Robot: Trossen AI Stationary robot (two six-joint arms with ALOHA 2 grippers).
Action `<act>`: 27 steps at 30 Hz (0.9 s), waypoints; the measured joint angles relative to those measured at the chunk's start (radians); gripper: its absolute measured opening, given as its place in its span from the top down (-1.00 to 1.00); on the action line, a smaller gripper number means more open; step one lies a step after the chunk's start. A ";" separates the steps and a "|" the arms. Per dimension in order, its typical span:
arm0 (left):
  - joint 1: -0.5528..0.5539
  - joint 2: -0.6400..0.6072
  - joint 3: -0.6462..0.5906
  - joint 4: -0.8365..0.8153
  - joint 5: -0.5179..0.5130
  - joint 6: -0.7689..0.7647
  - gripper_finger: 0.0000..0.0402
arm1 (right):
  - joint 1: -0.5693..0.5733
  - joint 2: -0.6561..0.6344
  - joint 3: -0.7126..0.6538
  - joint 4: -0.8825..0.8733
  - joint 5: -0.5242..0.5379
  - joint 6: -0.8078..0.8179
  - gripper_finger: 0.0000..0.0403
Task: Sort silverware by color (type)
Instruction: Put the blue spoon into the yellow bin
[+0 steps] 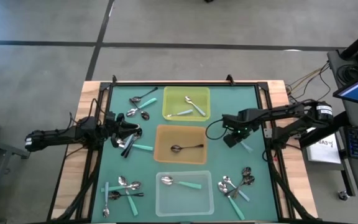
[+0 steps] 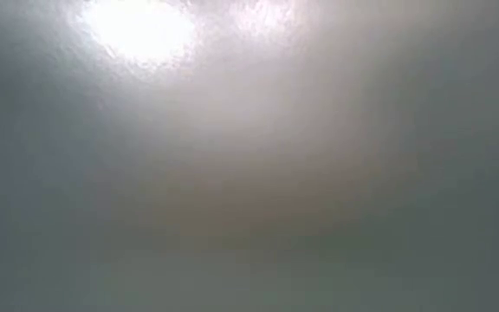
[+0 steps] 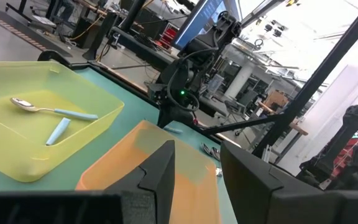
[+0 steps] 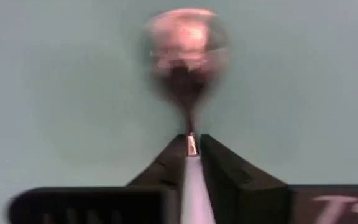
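My right gripper is over the green mat, right of the orange tray, and is shut on a light-blue-handled spoon. My left gripper is open over a heap of spoons left of the orange tray, with nothing between its fingers in the left wrist view. The yellow tray holds two light spoons. In the orange tray lies a dark spoon, and in the clear tray a teal-handled one. The low view shows only grey glare. My right gripper pinches the light-blue-handled spoon between its two fingertips at the thin neck, where the metal stem meets the light-blue handle. Its fingers point down from above. The bowl sticks out past the fingertips, and the handle runs back between them.
More spoon heaps lie on the mat at the far left, near left and near right. The three trays stand in a row down the mat's middle. A black frame edges the mat. The mat between the right gripper and the near-right heap is bare.
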State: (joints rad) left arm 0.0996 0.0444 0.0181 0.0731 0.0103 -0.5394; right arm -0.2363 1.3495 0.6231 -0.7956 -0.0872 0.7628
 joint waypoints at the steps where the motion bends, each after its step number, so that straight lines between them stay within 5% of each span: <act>1: 0.000 0.000 0.000 0.000 0.000 0.000 0.45 | 0.000 0.000 0.001 0.000 0.000 0.002 0.91; 7: 0.000 0.000 0.000 0.000 0.000 0.000 0.45 | 0.000 -0.035 0.088 0.012 0.016 0.012 0.93; 13: 0.000 0.000 0.000 0.000 0.000 0.000 0.45 | 0.000 -0.062 0.291 0.062 0.213 -0.054 0.93; 22: 0.000 0.000 0.000 0.000 0.000 0.000 0.45 | -0.008 0.026 0.504 0.443 0.487 -0.613 0.94; 27: 0.000 0.000 0.000 0.000 0.000 0.000 0.45 | -0.027 0.130 0.598 0.517 0.511 -0.833 0.94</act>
State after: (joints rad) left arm 0.0998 0.0444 0.0181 0.0731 0.0103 -0.5392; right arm -0.2632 1.4795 1.2209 -0.2791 0.4235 -0.0702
